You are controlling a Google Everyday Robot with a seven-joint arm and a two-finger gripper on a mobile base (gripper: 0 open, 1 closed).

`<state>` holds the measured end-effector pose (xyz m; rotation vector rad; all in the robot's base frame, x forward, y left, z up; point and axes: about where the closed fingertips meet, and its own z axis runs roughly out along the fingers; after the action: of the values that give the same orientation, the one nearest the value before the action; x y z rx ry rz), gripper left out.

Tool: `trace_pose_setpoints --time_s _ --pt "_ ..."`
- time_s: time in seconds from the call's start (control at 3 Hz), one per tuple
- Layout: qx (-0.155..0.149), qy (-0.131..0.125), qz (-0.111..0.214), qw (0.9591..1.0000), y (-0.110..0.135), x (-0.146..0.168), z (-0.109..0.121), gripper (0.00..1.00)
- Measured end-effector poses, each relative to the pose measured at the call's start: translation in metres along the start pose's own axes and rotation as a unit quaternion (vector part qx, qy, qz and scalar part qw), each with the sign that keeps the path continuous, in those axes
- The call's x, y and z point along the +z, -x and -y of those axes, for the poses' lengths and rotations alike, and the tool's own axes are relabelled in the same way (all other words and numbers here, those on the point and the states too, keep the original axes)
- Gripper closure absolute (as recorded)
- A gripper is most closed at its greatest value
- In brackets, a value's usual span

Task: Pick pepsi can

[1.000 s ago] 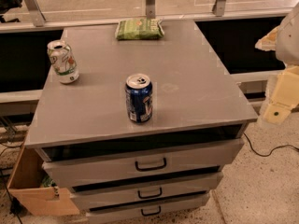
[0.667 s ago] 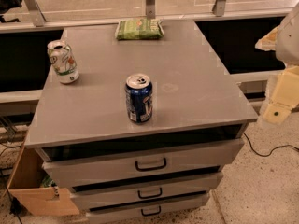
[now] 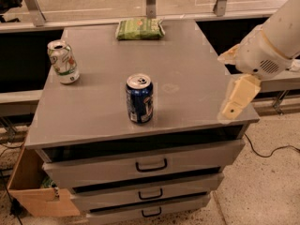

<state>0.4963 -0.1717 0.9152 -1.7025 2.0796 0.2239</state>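
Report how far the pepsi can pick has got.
Done: nothing; the pepsi can stands upright on the cabinet top, untouched. In hand: the gripper hangs at the top's right edge in view, well apart from the can. Left: reach it, grasp it, lift it.

Warm, dim overhead light puts a dull sheen on the cabinet top [image 3: 187, 50]. The pepsi can [image 3: 139, 99] casts a faint shadow; the gripper [image 3: 236, 96], at the top's right edge, glows pale.

Arm [image 3: 269, 46] is further left than before, in toward the cabinet [image 3: 187, 55]. Gripper [image 3: 236, 100], earlier off the right side clear of the top, now overlaps the cabinet's front-right corner. It is closer to the pepsi can [image 3: 139, 99], though well apart from it.
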Motion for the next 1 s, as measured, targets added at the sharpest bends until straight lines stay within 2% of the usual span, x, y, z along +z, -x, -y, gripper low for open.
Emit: trace_pose_setpoints --time_s 0.33,0.67,1.0 --pt "-0.01 0.025 0.076 0.9967 0.027 0.04 0.015 0.0" --pt "-0.009 0.049 0.158 0.9862 0.055 0.063 0.019 0.0" --pt "-0.003 0.081 0.239 0.9676 0.083 0.087 0.011 0.0"
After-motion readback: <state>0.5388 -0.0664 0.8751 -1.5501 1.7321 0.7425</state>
